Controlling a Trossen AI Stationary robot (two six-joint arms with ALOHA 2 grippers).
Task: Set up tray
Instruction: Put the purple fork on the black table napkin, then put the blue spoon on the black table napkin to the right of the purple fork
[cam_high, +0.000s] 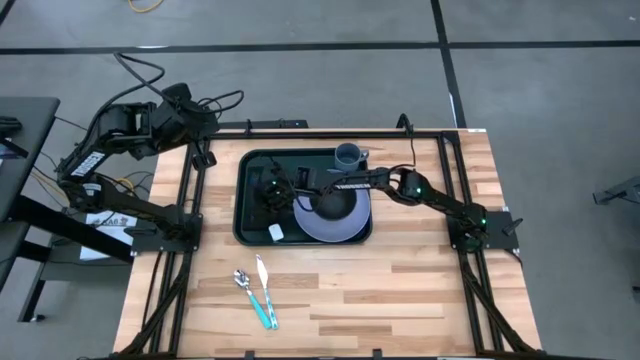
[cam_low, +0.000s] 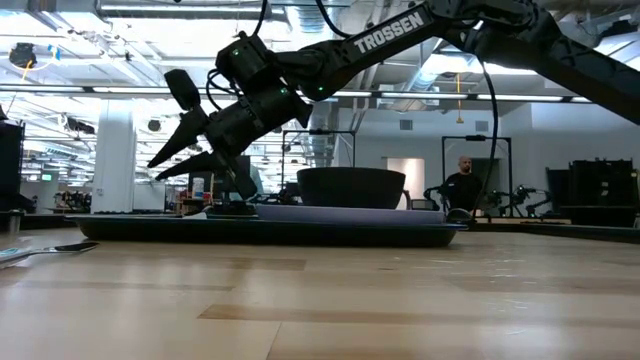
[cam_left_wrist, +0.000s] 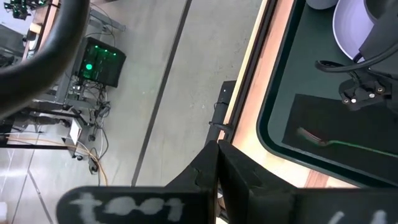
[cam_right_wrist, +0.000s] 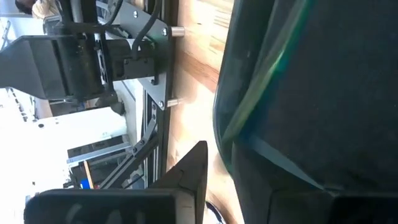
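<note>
The dark green tray (cam_high: 300, 236) lies mid-table. On its left part a black napkin (cam_left_wrist: 367, 134) lies flat, and a fork (cam_left_wrist: 320, 139) with a green handle rests on the napkin. A lavender plate (cam_high: 345, 228) carrying a dark bowl (cam_high: 333, 204) sits on the tray's right part, and a grey-blue cup (cam_high: 348, 155) stands at the tray's far side. My right gripper (cam_low: 160, 170) hovers over the napkin end of the tray, open, slanting down, with nothing between its fingers. My left gripper (cam_high: 205, 156) waits shut beyond the table's far left corner.
A spoon (cam_high: 242, 280) and a knife (cam_high: 265, 292) with teal handles lie on the wooden table near the front, left of centre. A small white thing (cam_high: 276, 232) sits in the tray's near left corner. Black frame rails (cam_high: 190, 190) run along both table sides.
</note>
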